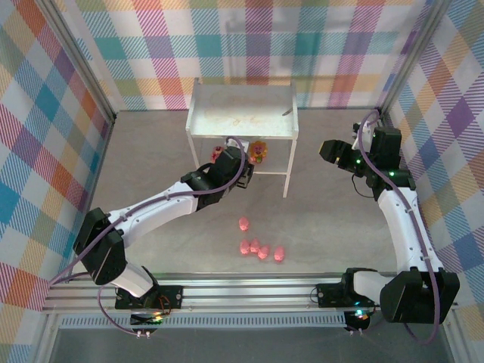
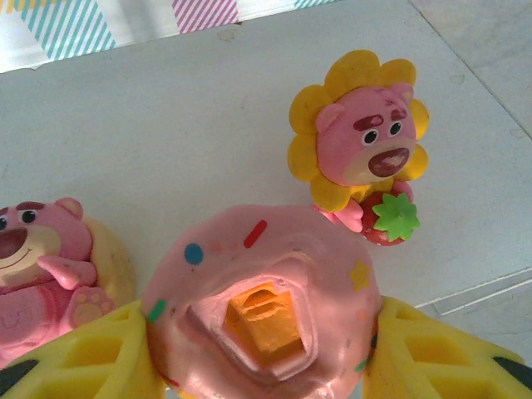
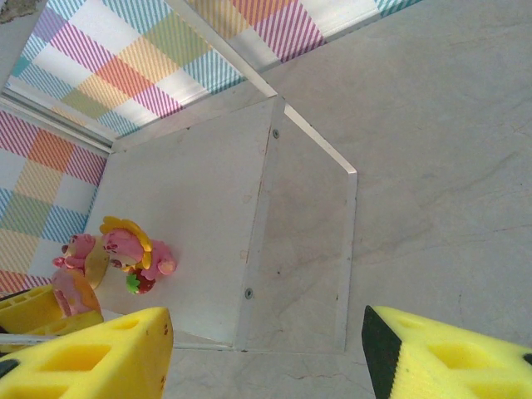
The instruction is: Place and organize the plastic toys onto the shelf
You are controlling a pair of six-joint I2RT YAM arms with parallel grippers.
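Currently the left end effector (image 2: 264,353) pinches the donut (image 2: 258,274) between its yellow pads (image 2: 91,357), low over the shelf's (image 1: 242,113) lower tier (image 2: 166,125); whether it touches, I cannot tell. Just left of it stands the pink bear (image 2: 37,249), close to the donut's edge; ahead and to its right stands the sunflower bear (image 2: 362,150), a little apart. To place well, I would set the donut flat in the bare gap between the two, spread the pads only once it rests, then back straight out so neither bear is knocked. Five pigs (image 1: 257,248) lie on the tabletop (image 1: 333,219) behind this end effector, well apart from the shelf, not yet shelved. Far to the right, the right end effector (image 3: 266,349) hangs spread and empty, facing the shelf's side. The tier is smooth white, the tabletop pale grey and mottled; plaid walls (image 1: 45,113) close the cell on three sides.
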